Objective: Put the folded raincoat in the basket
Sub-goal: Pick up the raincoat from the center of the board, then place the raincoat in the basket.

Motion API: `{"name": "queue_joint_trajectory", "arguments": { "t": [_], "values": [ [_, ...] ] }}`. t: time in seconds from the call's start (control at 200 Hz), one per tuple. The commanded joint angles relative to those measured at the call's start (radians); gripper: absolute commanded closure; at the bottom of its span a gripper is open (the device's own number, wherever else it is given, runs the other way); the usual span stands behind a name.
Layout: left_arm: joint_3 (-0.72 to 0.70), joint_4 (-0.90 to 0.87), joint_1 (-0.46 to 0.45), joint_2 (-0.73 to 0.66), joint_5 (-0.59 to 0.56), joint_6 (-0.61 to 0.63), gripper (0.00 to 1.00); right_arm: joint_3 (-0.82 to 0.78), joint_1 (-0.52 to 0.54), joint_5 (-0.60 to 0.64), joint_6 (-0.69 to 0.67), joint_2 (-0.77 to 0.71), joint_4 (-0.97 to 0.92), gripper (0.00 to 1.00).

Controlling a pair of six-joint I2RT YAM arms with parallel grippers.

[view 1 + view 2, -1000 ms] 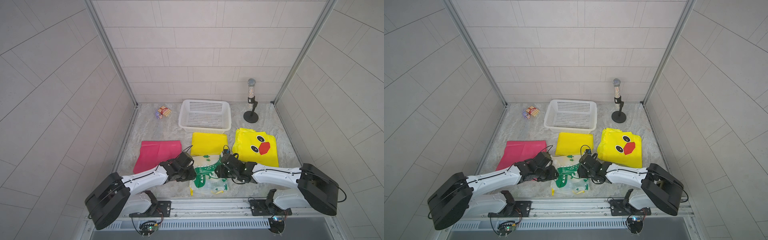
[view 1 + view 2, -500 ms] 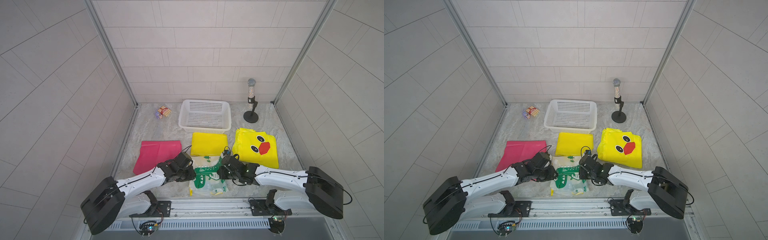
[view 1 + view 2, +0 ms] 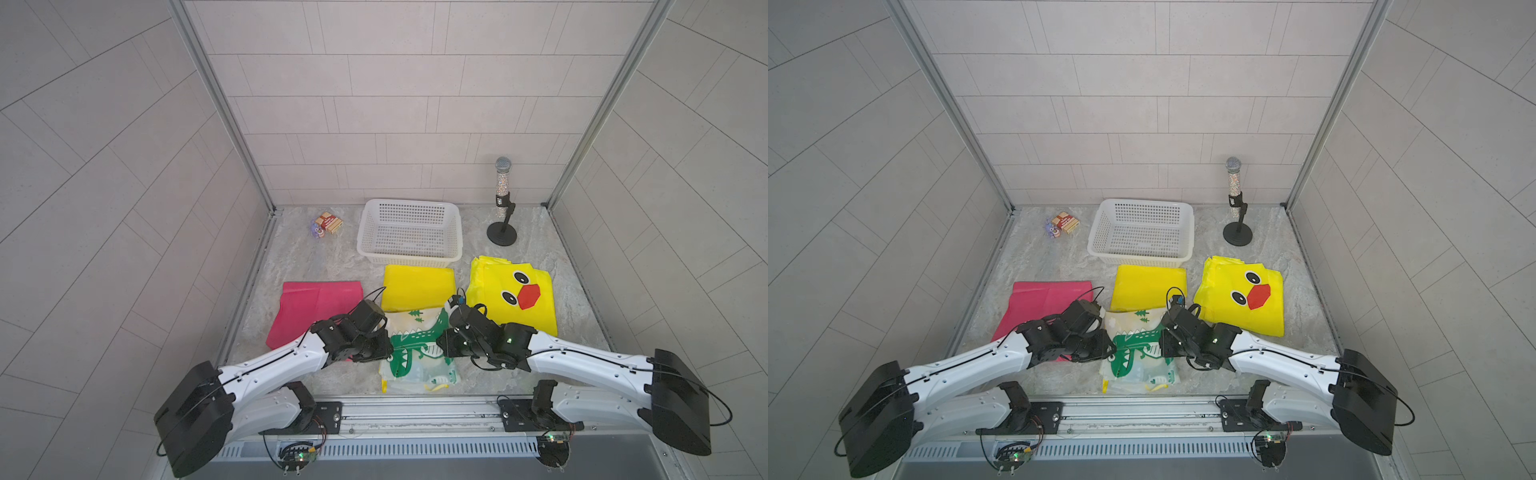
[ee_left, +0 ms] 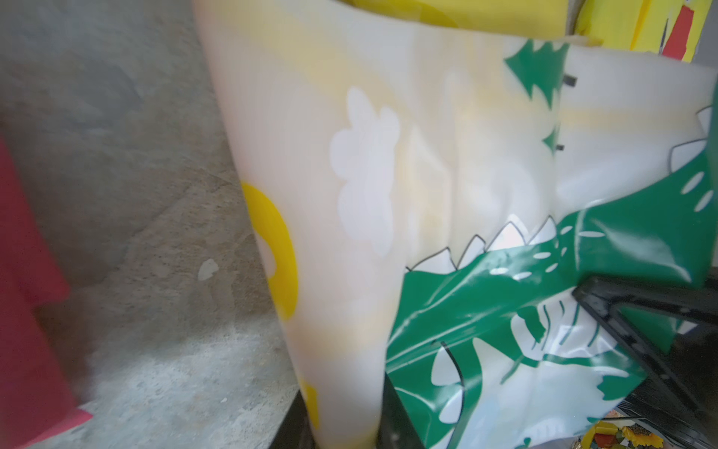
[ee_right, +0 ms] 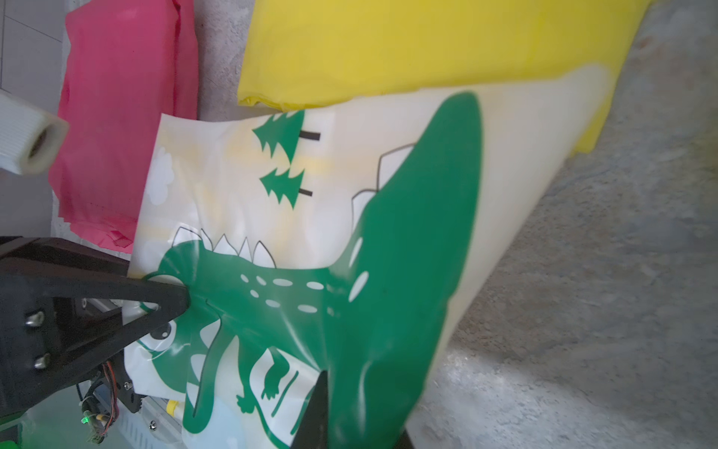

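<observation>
Raincoat (image 3: 415, 357) now clamped in left hand (image 3: 389, 348) and right hand (image 3: 441, 345), sides newly lifted.

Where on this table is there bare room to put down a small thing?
Bare marble lies between the small box and the pink raincoat, between the basket and the microphone stand, and right of the duck raincoat. The basket is empty. The middle is crowded: the dinosaur raincoat, held by the left pincer and the right pincer, overlaps the yellow raincoat.
</observation>
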Motion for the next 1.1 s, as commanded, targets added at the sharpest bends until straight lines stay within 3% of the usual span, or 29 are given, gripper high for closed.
{"name": "queue_joint_trajectory", "arguments": {
  "t": [0.0, 0.29, 0.53, 0.705, 1.091],
  "values": [
    [0.073, -0.043, -0.001, -0.030, -0.012, 0.032, 1.00, 0.048, 0.009, 0.009, -0.041, -0.044, -0.060, 1.00],
    [0.131, -0.094, 0.000, -0.087, -0.055, 0.044, 1.00, 0.075, 0.008, 0.066, -0.061, -0.095, -0.090, 1.00],
    [0.236, -0.139, 0.007, -0.019, -0.073, 0.097, 1.00, 0.122, -0.008, 0.071, -0.106, -0.098, -0.096, 1.00],
    [0.348, -0.202, 0.026, 0.063, -0.087, 0.162, 1.00, 0.184, -0.064, 0.029, -0.145, -0.069, -0.098, 1.00],
    [0.476, -0.221, 0.169, 0.127, -0.004, 0.256, 1.00, 0.284, -0.224, -0.113, -0.204, 0.016, -0.068, 1.00]
  ]
}}
